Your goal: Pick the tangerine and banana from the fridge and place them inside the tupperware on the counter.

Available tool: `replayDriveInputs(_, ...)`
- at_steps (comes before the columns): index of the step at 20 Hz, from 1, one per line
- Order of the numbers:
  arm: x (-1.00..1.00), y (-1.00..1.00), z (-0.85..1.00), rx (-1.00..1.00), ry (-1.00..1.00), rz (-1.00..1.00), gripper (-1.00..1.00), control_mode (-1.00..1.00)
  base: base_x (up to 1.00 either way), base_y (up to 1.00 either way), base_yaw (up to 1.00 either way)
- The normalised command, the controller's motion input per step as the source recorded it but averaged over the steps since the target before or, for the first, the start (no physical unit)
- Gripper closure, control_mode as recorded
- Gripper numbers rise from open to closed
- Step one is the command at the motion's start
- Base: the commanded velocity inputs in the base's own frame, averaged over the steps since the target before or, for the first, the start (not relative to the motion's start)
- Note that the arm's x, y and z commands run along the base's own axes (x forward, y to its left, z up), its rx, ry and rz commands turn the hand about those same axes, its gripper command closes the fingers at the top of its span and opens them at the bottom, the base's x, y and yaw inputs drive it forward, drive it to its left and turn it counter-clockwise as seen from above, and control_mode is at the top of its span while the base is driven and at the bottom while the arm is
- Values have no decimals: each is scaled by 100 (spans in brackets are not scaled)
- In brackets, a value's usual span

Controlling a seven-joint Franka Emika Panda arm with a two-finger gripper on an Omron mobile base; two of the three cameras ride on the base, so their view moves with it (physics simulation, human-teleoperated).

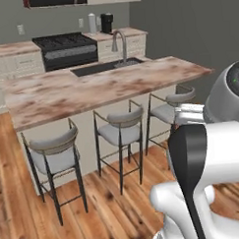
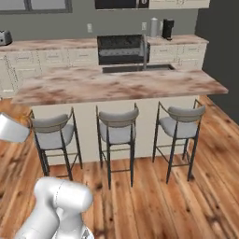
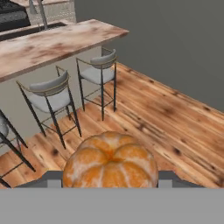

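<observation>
Now — tangerine (image 3: 110, 161) stem-dimple toward camera

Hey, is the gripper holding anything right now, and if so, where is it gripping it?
Yes, the gripper holds the tangerine, pinched across its two opposite sides between the fingers.

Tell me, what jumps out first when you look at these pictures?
The big orange tangerine at the bottom of the hand view, held between the fingers above the wooden floor. Behind it stands the long marbled island with three grey stools lined up along its near side, and a sink set into its far side.
</observation>
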Motion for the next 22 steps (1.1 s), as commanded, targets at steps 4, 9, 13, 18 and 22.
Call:
replayDriveInputs(4, 0, 0, 0, 0, 0, 0, 100, 100, 33, -100, 0)
replayDriveInputs(9, 0, 0, 0, 0, 0, 0, 100, 100, 36, -100, 0)
replayDriveInputs(13, 0, 0, 0, 0, 0, 0, 100, 100, 43, -100, 0)
replayDriveInputs(18, 0, 0, 0, 0, 0, 0, 100, 100, 53, -100, 4)
replayDriveInputs(22, 0, 0, 0, 0, 0, 0, 100, 100, 67, -100, 11)
